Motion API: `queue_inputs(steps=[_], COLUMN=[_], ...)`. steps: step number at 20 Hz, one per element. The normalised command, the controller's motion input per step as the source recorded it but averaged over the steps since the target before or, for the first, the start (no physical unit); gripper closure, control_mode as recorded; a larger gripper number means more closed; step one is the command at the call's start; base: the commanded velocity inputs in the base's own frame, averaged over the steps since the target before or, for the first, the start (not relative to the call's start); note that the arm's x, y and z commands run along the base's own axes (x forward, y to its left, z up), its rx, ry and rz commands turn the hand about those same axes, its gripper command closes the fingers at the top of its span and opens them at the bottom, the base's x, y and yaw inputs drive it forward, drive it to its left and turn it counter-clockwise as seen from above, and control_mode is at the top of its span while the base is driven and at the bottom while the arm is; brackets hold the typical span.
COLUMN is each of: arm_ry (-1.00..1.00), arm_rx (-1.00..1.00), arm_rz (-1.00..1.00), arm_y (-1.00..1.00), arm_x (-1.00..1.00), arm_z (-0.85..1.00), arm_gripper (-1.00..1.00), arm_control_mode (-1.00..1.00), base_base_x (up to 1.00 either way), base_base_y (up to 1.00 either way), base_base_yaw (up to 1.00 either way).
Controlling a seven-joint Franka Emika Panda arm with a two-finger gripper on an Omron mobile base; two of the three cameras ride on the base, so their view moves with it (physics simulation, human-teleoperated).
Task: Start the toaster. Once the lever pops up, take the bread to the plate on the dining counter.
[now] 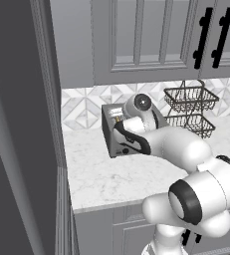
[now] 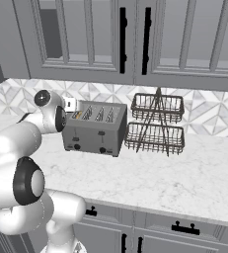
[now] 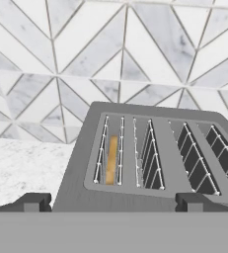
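The bread (image 3: 111, 160) sits down inside the leftmost of the 4 slots of the toaster (image 3: 150, 158), only its golden-tan edge showing between the wire guides. The toaster stands on the marble worktop (image 2: 184, 173) against the tiled backsplash (image 3: 61, 59), with a 2-tier wire basket rack (image 2: 156, 123) just beside it on the right. The gripper (image 3: 110, 202) hovers above the front of the toaster's top, jaws spread wide and holding nothing; its 2 dark fingertips (image 3: 32, 201) straddle the slot area.

By my reading, the slice is loaded but nothing has been lifted out. I cannot tell from these views whether the 2 black levers (image 2: 100, 134) on the front face are pressed or popped. Still ahead: pulling the slice out and carrying it to the plate.
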Motion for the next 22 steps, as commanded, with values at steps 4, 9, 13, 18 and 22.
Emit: queue_inputs(steps=[4, 9, 13, 18, 22], arm_ry=[0.00, 0.00, 0.00, 0.00, 0.00], arm_rx=[0.00, 0.00, 0.00, 0.00, 0.00], arm_rz=[0.00, 0.00, 0.00, 0.00, 0.00], arm_y=[0.00, 0.00, 0.00, 0.00, 0.00], arm_x=[0.00, 0.00, 0.00, 0.00, 0.00], arm_z=[0.00, 0.00, 0.00, 0.00, 0.00], arm_gripper=[-1.00, -1.00, -1.00, -1.00, -1.00], arm_control_mode=[-1.00, -1.00, -1.00, -1.00, -1.00], base_base_x=[0.00, 0.00, 0.00, 0.00, 0.00], base_base_y=[0.00, 0.00, 0.00, 0.00, 0.00], base_base_yaw=[0.00, 0.00, 0.00, 0.00, 0.00])
